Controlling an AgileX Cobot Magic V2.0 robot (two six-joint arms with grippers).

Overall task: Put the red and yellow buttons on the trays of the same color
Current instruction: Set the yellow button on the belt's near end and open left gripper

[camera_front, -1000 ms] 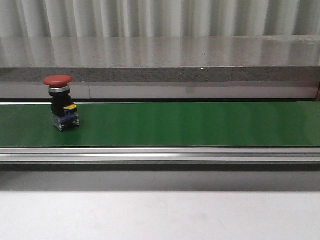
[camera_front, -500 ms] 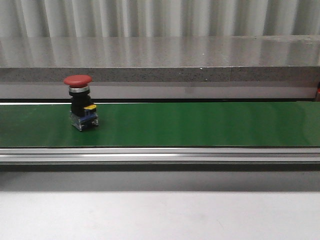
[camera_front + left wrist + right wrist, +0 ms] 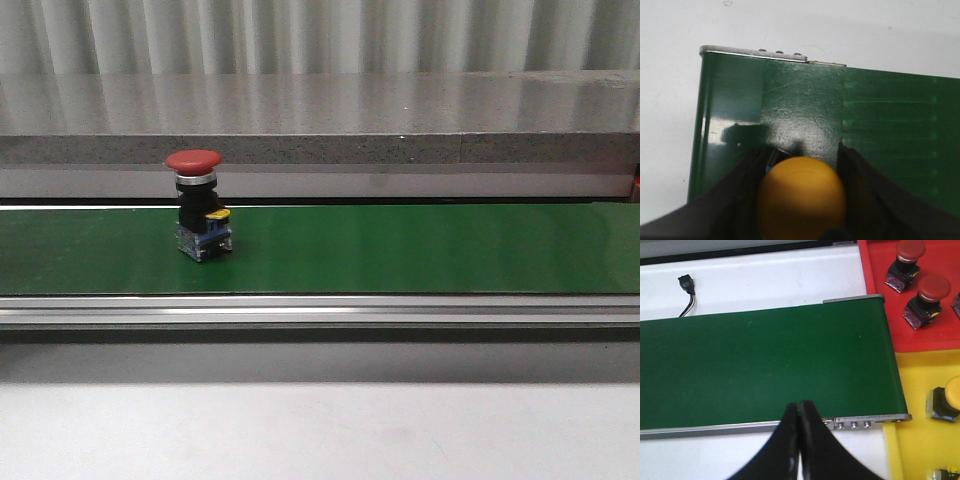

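A red button (image 3: 197, 205) with a mushroom cap stands upright on the green belt (image 3: 400, 250), left of centre in the front view; neither gripper shows there. In the left wrist view my left gripper (image 3: 801, 150) is partly open around a yellow button (image 3: 802, 200), its dark fingers at both sides of the cap, above one end of the belt (image 3: 880, 125). My right gripper (image 3: 799, 406) is shut and empty over the belt's metal rail. Beyond the belt's end lie a red tray (image 3: 940, 332) with two red buttons (image 3: 927, 297) and a yellow tray (image 3: 912, 385) with a yellow button (image 3: 947, 400).
A grey stone ledge (image 3: 320, 130) runs behind the belt, and a metal rail (image 3: 320, 310) along its front edge. White tabletop (image 3: 320, 430) lies in front. A small black connector with wires (image 3: 687, 285) rests on the white surface beyond the belt.
The red button has travelled to the right along the belt, staying upright.
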